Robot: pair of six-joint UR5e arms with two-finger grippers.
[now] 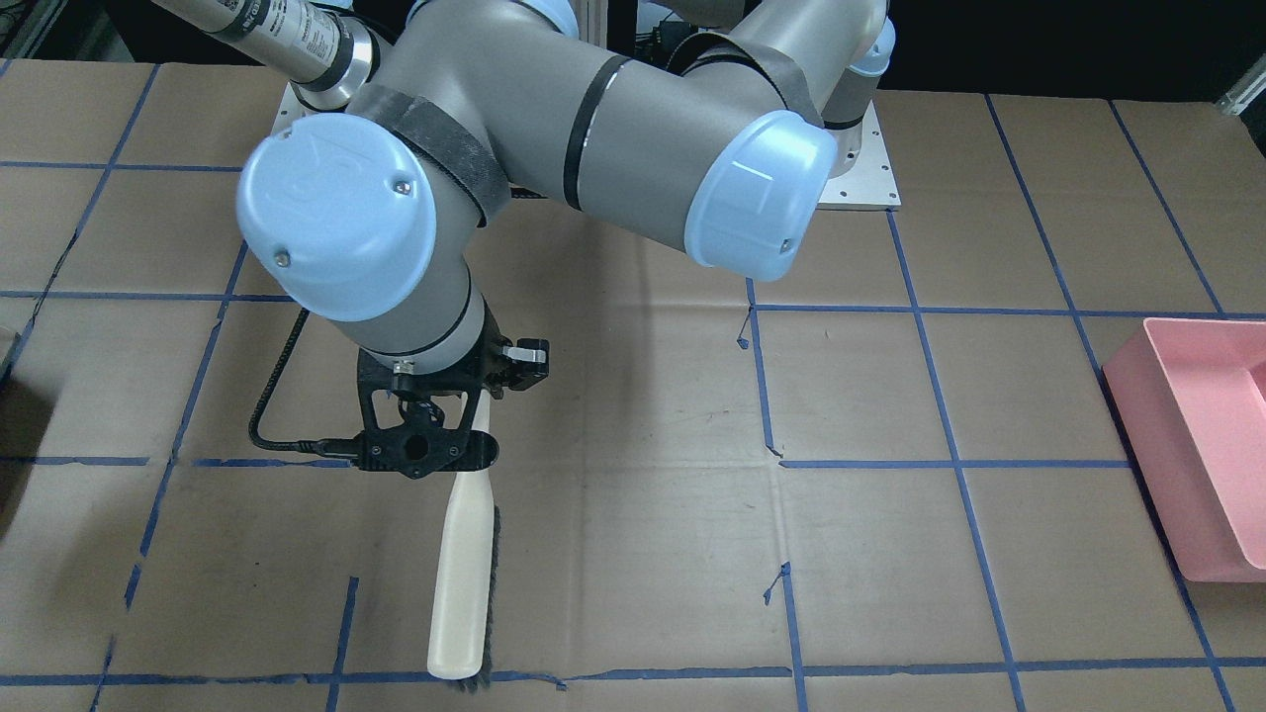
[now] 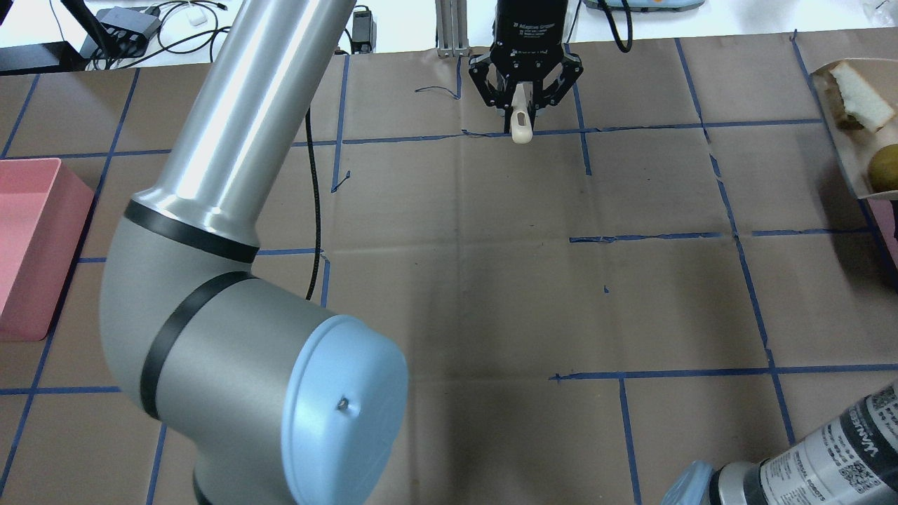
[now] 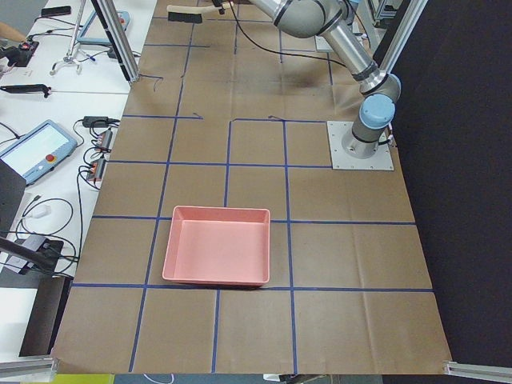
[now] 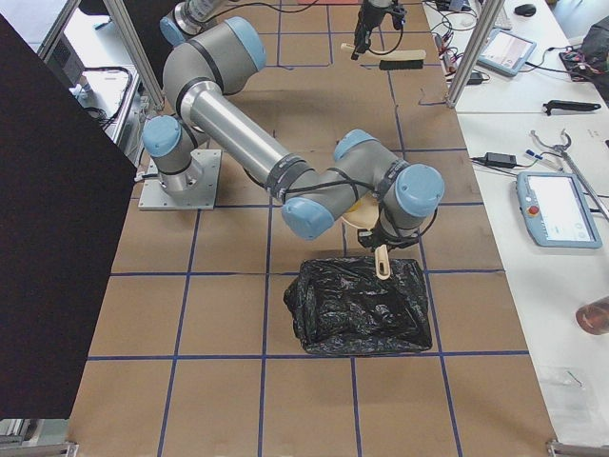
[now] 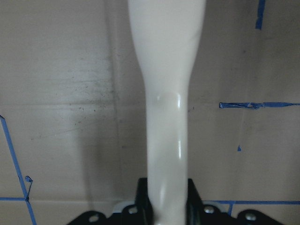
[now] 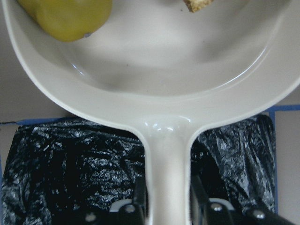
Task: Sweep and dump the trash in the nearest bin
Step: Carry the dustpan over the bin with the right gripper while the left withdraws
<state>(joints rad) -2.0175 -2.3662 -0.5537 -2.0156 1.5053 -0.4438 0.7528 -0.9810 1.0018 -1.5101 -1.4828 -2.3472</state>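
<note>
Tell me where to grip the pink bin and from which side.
Pinch one wall of the pink bin at its rim, mid-length, coming straight down from above. It sits flat and open-topped, with thin upright walls and no handle visible, so a two-finger pinch over the rim should hold.

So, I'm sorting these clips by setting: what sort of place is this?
Most likely a robotics lab workcell, not a home: a table covered in cardboard with a blue tape grid, a teach pendant on the side bench, and aluminium frame posts beside it.
</note>
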